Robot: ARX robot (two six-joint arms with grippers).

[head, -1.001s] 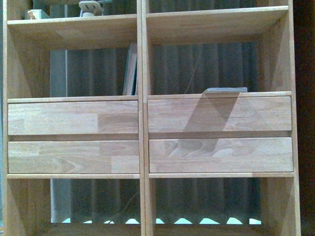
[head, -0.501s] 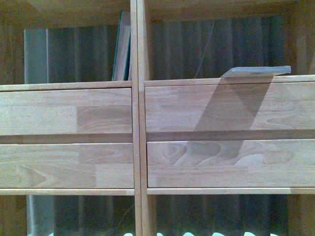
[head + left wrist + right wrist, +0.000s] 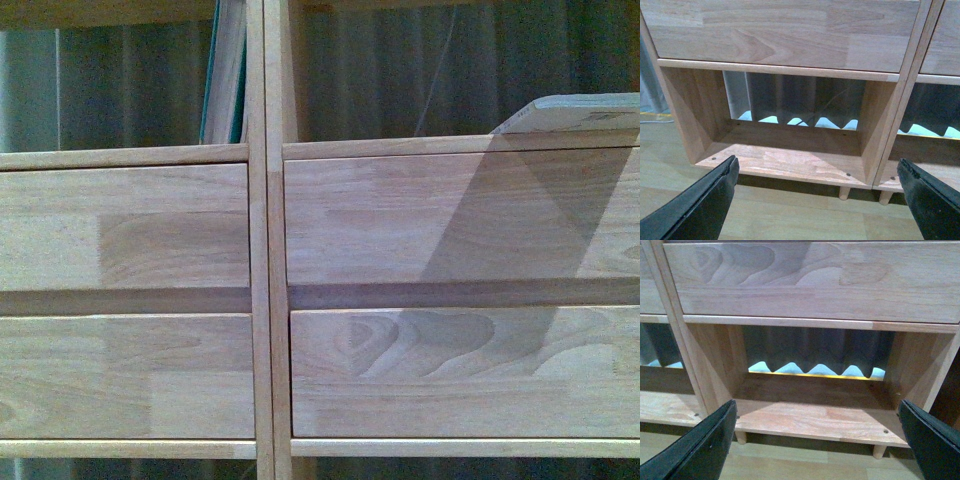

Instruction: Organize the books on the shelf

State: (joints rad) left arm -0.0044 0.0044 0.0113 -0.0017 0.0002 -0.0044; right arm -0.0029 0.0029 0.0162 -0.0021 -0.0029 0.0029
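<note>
The light-wood shelf fills the front view, with its drawer fronts close up. Teal-covered books stand upright in the upper left compartment against the central divider. A thin pale book lies flat in the upper right compartment, poking over the ledge. Neither arm shows in the front view. My left gripper is open and empty before the bottom left compartment. My right gripper is open and empty before the bottom right compartment.
A grey curtain hangs behind the backless compartments. Short peg legs lift the shelf off the pale wood floor. A thin cable hangs behind the upper right compartment.
The front view has closed in on the shelf: drawers look larger, the teal books slid left and up, and the flat book moved toward the right edge.
</note>
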